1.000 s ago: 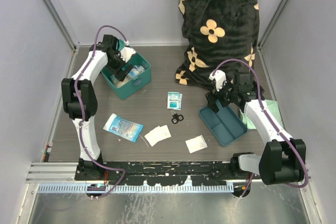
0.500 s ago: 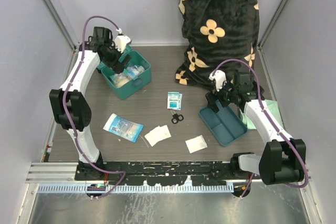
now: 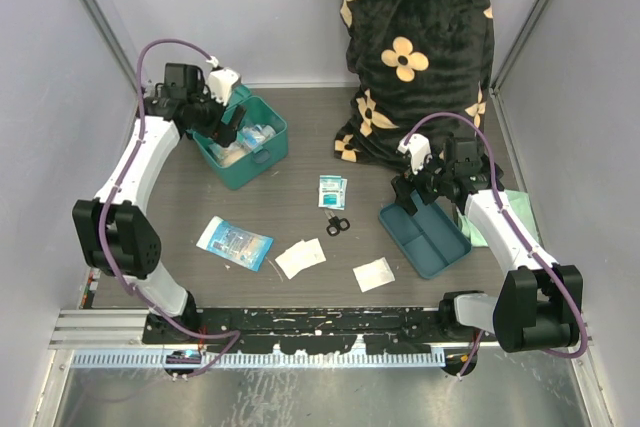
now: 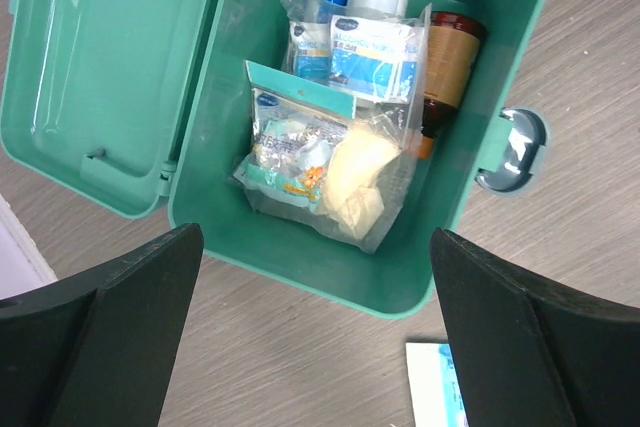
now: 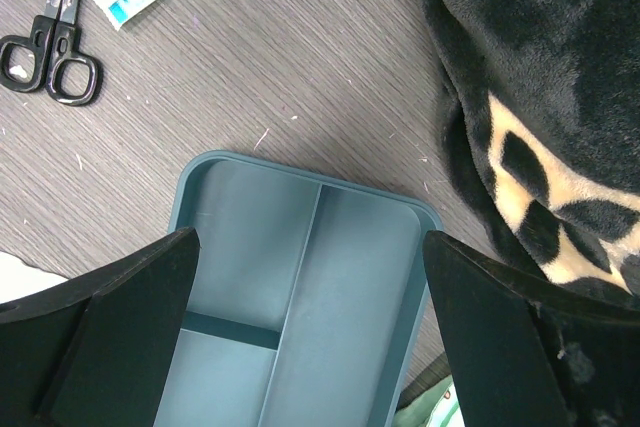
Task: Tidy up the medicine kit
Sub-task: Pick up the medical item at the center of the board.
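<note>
The medicine kit point(image 3: 257, 169) is seen on the desk point(image 3: 290, 209) at the upper left of the frame, lid open. The left jaws are spread wide above it, the right jaws wide over the divided tray point(image 3: 430, 242).

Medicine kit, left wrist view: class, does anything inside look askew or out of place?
The clear packet lies slanted in the medicine kit, its edge overlapping the brown bottle. Nothing looks spilled or damaged.

Top view looks down from the near side on the whole table point(image 3: 300, 162); close wrist views face down, sharing its far-left medicine kit point(image 4: 300, 267) and right-hand divided tray point(image 5: 300, 297)
</note>
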Controlling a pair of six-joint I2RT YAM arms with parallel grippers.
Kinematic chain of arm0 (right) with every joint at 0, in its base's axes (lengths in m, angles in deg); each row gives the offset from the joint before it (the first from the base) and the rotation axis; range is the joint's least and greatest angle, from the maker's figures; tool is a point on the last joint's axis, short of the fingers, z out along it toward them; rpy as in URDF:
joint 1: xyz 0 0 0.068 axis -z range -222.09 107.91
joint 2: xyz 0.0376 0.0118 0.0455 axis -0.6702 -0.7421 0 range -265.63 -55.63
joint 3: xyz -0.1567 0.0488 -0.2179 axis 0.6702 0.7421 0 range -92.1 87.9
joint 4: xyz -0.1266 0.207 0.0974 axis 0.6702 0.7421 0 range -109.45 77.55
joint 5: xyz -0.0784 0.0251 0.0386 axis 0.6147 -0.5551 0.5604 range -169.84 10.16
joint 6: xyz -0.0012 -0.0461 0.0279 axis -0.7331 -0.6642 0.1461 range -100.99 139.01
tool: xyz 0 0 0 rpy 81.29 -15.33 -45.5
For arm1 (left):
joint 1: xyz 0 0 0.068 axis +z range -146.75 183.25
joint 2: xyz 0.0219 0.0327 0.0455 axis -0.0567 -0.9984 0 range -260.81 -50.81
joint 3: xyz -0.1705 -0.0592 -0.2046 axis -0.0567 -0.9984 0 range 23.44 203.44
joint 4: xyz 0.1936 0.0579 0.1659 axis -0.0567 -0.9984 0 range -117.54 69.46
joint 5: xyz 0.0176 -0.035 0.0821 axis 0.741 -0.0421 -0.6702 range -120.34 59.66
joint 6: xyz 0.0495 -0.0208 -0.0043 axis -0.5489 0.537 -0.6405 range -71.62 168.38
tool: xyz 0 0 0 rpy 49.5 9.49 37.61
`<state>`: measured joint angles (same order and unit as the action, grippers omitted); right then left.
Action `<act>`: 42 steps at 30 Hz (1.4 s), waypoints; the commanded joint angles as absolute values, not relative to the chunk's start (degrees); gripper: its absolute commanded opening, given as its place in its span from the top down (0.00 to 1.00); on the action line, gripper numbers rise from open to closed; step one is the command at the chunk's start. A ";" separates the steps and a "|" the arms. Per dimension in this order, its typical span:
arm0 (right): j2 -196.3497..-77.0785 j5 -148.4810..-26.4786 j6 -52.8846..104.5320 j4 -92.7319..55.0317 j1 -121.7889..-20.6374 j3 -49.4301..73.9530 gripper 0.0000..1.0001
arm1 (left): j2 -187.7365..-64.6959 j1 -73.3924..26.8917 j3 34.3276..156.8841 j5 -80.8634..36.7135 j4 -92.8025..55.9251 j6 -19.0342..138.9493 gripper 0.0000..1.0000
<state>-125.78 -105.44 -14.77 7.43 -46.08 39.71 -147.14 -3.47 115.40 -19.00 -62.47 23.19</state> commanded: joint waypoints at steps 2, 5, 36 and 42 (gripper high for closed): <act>-125.76 -106.38 -14.65 6.41 -45.94 38.79 0.00 | -140.38 -3.14 111.67 -16.29 -57.06 27.35 0.02; -125.42 -107.21 -14.00 6.23 -45.95 38.61 0.00 | -137.26 -3.16 107.90 -15.76 -55.25 28.43 0.02; -122.88 -118.40 -4.54 -2.22 -45.89 36.22 0.00 | -119.72 -8.81 73.24 -6.35 -78.73 -27.19 0.01; -122.82 -120.44 -4.76 -2.42 -45.78 37.42 0.00 | -124.08 -13.28 70.29 -10.73 -73.36 -32.56 0.02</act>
<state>-124.23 -117.53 -4.21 -0.07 -46.05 37.61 -121.57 -11.49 70.44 -7.94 -78.56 -26.30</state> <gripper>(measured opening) 0.999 0.984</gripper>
